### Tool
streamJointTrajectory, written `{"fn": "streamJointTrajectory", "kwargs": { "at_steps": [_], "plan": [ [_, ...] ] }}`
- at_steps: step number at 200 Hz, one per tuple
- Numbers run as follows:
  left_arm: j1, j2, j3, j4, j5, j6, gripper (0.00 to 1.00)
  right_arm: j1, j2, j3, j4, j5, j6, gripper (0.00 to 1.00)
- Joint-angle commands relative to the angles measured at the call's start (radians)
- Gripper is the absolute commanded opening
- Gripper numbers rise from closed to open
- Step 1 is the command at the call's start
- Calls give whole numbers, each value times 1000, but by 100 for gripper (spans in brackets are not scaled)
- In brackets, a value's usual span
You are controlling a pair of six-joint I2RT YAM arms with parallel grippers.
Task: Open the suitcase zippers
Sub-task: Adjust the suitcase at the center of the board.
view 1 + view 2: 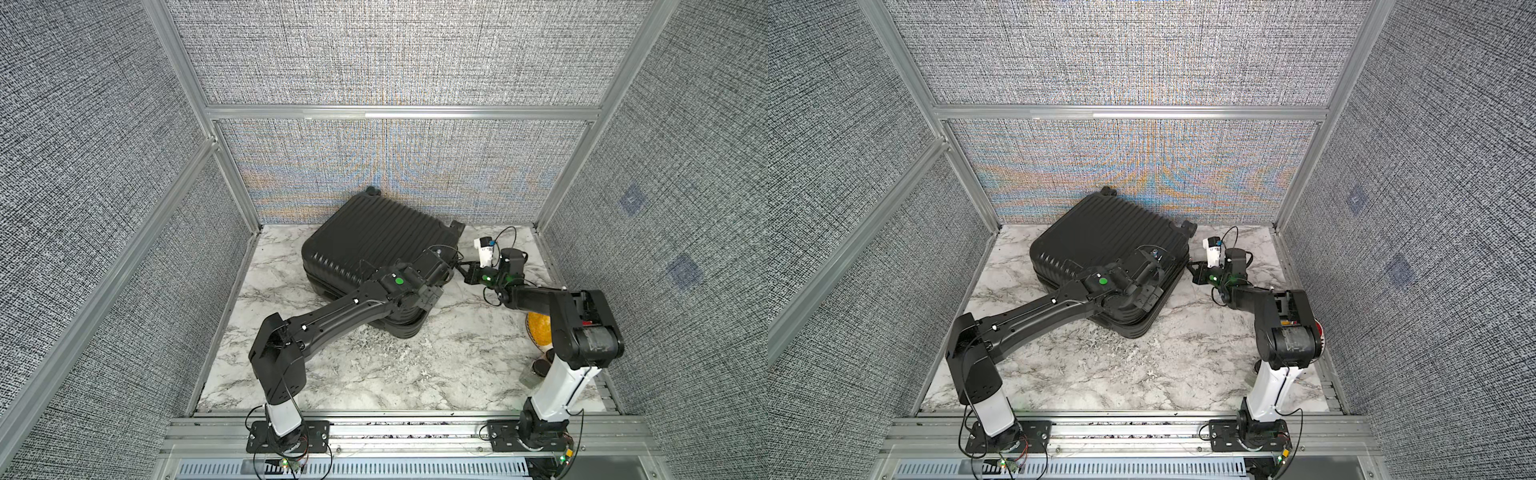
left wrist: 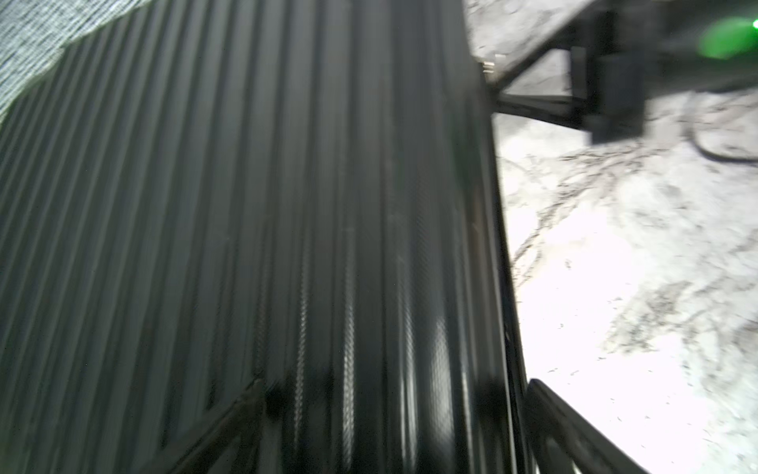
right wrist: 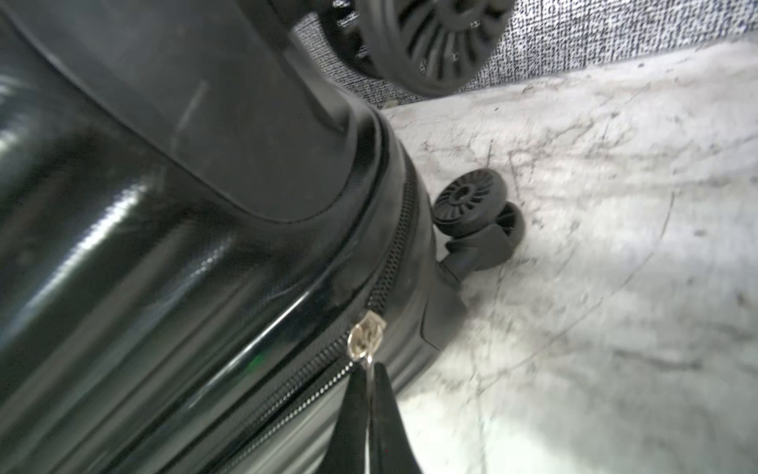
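Silver zipper pull (image 3: 366, 334) pinched in R end effector (image 3: 371, 375); track (image 3: 394, 250) runs on twd wheel (image 3: 471, 201). L end effector (image 2: 398, 390) wide over suitcase (image 1: 374, 232).

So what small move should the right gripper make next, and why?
Probably draw the zipper pull slowly along the zipper track: the right gripper is shut on it, and the open left gripper sits over the suitcase shell.

A robot lab cell: aluminium frame (image 1: 399, 112), grey fabric panels (image 1: 395, 54), marble-look tabletop (image 1: 374, 374)
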Motion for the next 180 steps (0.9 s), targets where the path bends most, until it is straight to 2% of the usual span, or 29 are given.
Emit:
{"fn": "streamJointTrajectory", "kwargs": {
  "at_steps": [1, 41, 82, 95, 106, 124, 158, 180],
  "plan": [
    [45, -20, -52, -247, -72, -123, 99, 30, -70, -100, 98, 43, 51, 0],
    [143, -110, -135, -223, -88, -171, 99, 191, -251, -323, 165, 115, 61, 0],
    [215, -173, -171, -201, -68, -186, 99, 371, -384, -484, 228, 213, -9, 0],
    [214, -202, -173, -164, 13, -144, 99, 382, -387, -510, 250, 226, -17, 0],
    [213, -232, -174, -111, 146, -77, 99, 383, -379, -515, 254, 223, -22, 0],
    [190, -265, -176, -27, 297, -18, 99, 390, -367, -512, 256, 206, -37, 0],
    [145, -264, -119, 52, 413, 25, 99, 413, -368, -529, 295, 204, -48, 0],
    [142, -212, -49, 73, 409, 13, 99, 417, -367, -543, 316, 225, -37, 0]
  ]
}}
